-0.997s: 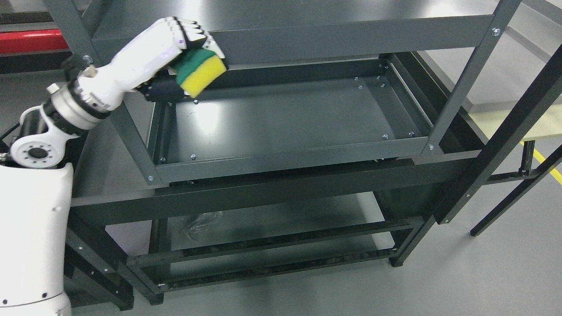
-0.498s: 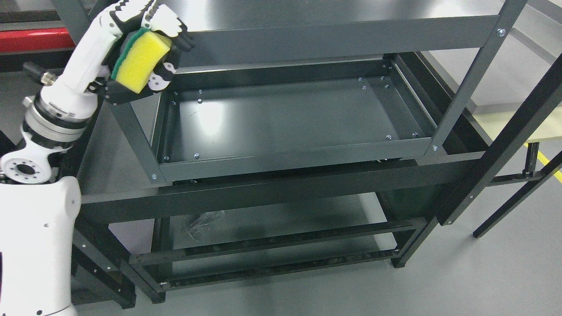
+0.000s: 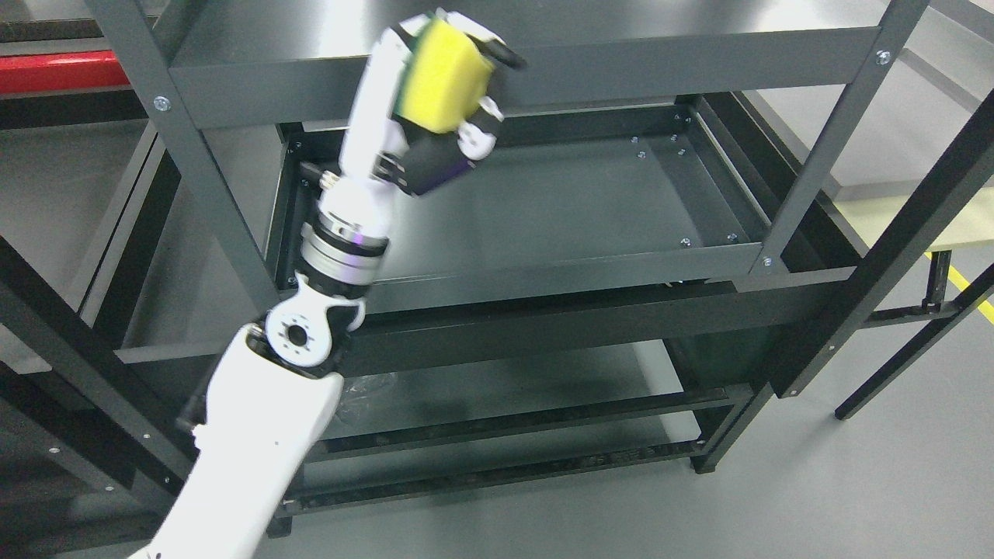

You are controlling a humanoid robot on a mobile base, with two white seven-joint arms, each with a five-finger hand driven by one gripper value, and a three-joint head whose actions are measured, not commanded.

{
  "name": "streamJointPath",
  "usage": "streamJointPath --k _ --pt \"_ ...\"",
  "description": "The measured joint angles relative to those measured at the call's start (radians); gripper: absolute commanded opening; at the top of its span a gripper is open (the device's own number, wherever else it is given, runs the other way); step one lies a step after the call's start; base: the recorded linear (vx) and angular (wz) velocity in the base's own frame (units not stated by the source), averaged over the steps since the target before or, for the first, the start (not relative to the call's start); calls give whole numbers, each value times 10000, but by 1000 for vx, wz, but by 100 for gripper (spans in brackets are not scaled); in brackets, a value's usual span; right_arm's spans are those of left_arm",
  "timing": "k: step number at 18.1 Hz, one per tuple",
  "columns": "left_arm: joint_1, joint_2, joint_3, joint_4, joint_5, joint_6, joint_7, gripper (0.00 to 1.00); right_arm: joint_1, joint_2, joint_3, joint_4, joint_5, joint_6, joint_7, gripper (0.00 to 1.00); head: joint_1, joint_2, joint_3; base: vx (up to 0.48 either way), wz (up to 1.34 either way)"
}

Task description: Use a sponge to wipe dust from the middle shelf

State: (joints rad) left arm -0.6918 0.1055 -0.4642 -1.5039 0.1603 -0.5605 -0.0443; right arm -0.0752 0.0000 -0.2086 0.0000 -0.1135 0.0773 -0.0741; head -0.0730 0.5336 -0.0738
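Note:
My left hand (image 3: pixel 454 74) is shut on a yellow sponge (image 3: pixel 443 78) with a green backing. It is raised in front of the top shelf's front rail (image 3: pixel 660 66), above the rear left part of the middle shelf (image 3: pixel 559 210). The yellow face points toward me. The white left arm (image 3: pixel 264 419) rises from the lower left and crosses the middle shelf's front rim. The middle shelf is a dark grey metal tray with a raised rim, and the sponge is held clear above it, not touching. The right arm is out of view.
The dark metal rack has upright posts at front left (image 3: pixel 194 186) and front right (image 3: pixel 823 140). A lower shelf (image 3: pixel 497 388) holds a crumpled clear plastic bag (image 3: pixel 365 388). Black frame legs (image 3: pixel 893 256) stand to the right on the grey floor.
The left arm swung right from outside the rack's left post to the front of the rack. The hand with the sponge now sits farther right, before the top rail.

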Motion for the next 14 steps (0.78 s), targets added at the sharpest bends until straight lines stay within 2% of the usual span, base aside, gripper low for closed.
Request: streamJointPath --k 3,6,9,14 --pt "1355 -292 -1389 63 0 741 384 1 0 0 0 0 0 -2 0 100 0 0 0 0 0" --pt "2416 -486 -1757 77 -1 1157 1035 2 0 0 0 0 0 -3 0 100 0 0 0 0 0" --pt "3037 -631 -1247 88 -2 1509 1444 2 1 0 0 0 0 -3 0 100 0 0 0 0 0" --pt "4172 -795 446 -180 -4 2121 1600 2 1 0 0 0 0 -5 0 100 0 0 0 0 0"
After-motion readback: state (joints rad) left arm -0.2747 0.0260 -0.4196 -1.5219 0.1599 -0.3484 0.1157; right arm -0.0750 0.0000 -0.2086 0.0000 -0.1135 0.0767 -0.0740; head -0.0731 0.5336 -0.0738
